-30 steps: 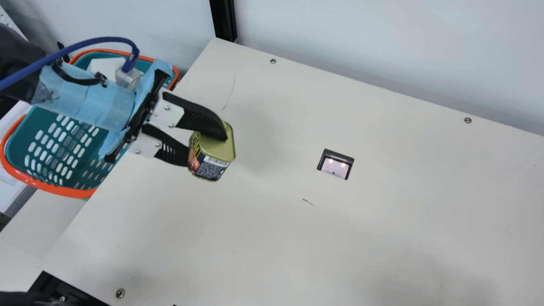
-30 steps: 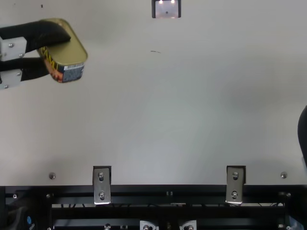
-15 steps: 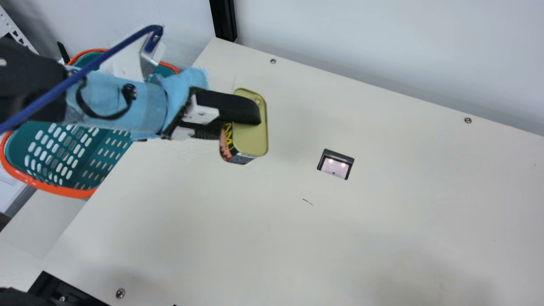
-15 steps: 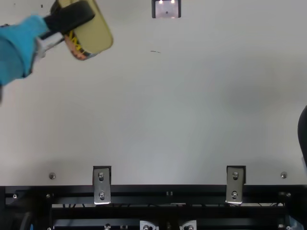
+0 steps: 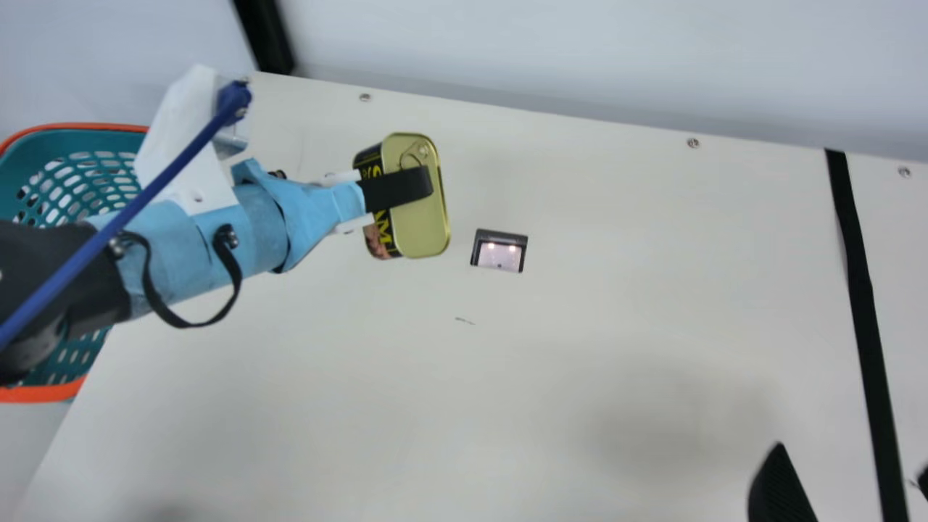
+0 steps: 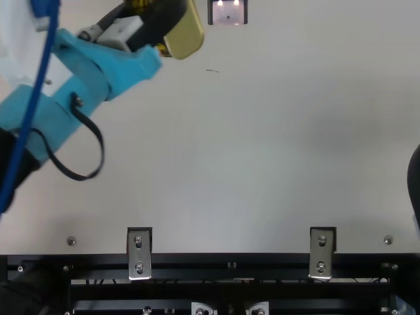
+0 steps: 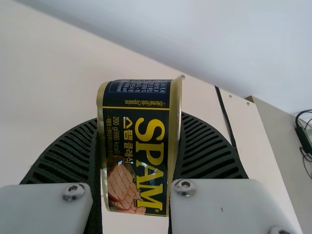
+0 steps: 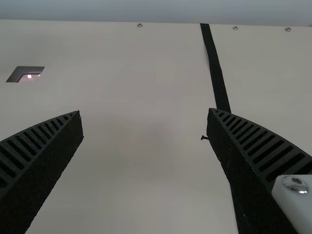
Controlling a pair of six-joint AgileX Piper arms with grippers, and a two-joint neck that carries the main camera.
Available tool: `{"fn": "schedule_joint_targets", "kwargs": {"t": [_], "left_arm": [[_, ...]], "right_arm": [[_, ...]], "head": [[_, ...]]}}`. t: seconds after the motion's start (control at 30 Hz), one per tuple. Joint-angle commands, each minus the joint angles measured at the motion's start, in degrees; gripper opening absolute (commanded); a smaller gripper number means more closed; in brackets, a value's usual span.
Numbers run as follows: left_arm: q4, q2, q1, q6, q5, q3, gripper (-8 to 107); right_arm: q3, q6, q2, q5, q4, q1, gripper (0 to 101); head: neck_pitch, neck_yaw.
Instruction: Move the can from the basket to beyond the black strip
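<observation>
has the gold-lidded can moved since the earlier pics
Yes: in the top view, the gold-lidded can has moved rightward, closer to the dark-framed inset.

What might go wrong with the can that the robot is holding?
The can might slip and fall, because it's only pinched between the two fingers of the left gripper above the table.

It might get put down too soon: the black strip is far over on the other side.

And the open right gripper is near that strip, so the two arms might bump.
</observation>
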Motion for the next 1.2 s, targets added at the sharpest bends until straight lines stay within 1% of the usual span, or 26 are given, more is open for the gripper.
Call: {"fn": "schedule_joint_targets", "kwargs": {"t": [0.0, 0.03, 0.07, 0.17, 0.33, 0.37, 0.43, 0.63, 0.83, 0.93, 1.17], "left_arm": [[0.06, 0.07, -3.66, 1.19, -6.01, 0.09, 10], [-0.24, 0.07, -1.30, 0.59, -1.73, 0.00, 10], [-0.24, 0.04, -2.42, 1.10, -3.28, 0.00, 10], [-0.35, 0.04, -3.68, 1.23, -5.65, 0.00, 10], [-0.47, 0.04, -3.68, 1.23, -6.16, 0.00, 10], [0.85, 0.02, -3.74, -0.13, -6.03, -0.03, 10], [1.37, 0.45, -4.00, -0.11, -6.46, -0.13, 10], [5.52, 2.88, -7.15, -2.11, -9.26, -1.29, 10], [10.75, 6.30, -11.47, -5.84, -13.94, -2.71, 10], [14.54, 8.38, -13.02, -9.05, -16.21, -3.27, 10], [26.01, 14.49, -14.27, -17.69, -21.67, -4.18, 10]], "right_arm": [[0.00, 0.00, 0.00, 0.00, 0.00, 0.00, 101], [0.00, 0.00, 0.00, 0.00, 0.00, 0.00, 101], [0.00, 0.00, 0.00, 0.00, 0.00, 0.00, 101], [0.00, 0.00, 0.00, 0.00, 0.00, 0.00, 101], [0.00, 0.00, 0.00, 0.00, 0.00, 0.00, 101], [0.00, 0.00, 0.00, 0.00, 0.00, 0.00, 101], [0.00, 0.00, 0.00, 0.00, 0.00, 0.00, 101], [0.00, 0.00, 0.00, 0.00, 0.00, 0.00, 101], [0.00, 0.00, 0.00, 0.00, 0.00, 0.00, 101], [0.00, 0.00, 0.00, 0.00, 0.00, 0.00, 101], [0.00, 0.00, 0.00, 0.00, 0.00, 0.00, 101]], "head": [[-0.34, -1.45], [-0.09, -1.96], [0.21, -2.38], [1.12, -3.16], [1.97, -3.02], [2.07, -2.84], [2.21, -2.45], [2.14, -1.42], [1.75, -1.14], [1.54, -1.17], [1.09, -1.48]]}}
